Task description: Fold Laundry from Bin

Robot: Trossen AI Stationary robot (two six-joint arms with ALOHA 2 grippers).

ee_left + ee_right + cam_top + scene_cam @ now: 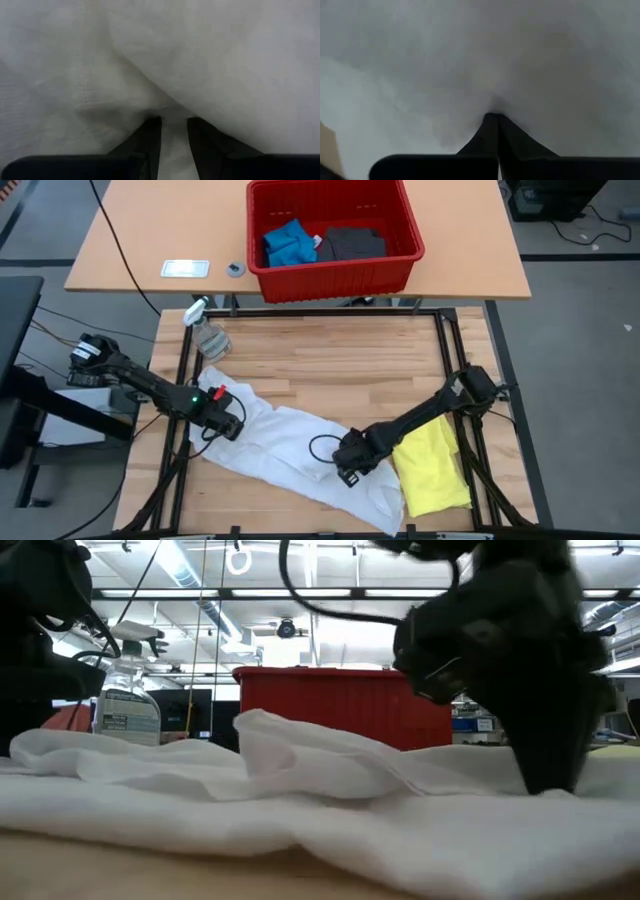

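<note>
A white shirt [290, 448] lies spread in a crumpled band across the front half of the worktop [330, 360]. The left gripper [226, 420] sits on the shirt's left end, its fingers [150, 137] a little apart with a fold of white cloth between them, apparently pinched, though the contact is hard to see. The right gripper [352, 463] presses down on the shirt's right part, fingers together. A yellow T-shirt [432, 465] lies at the front right corner, beside the white one. The red bin [335, 275] stands on the tan table [140, 240] beyond the worktop's back edge, holding a blue piece [288, 243] and a dark grey piece [354, 243].
</note>
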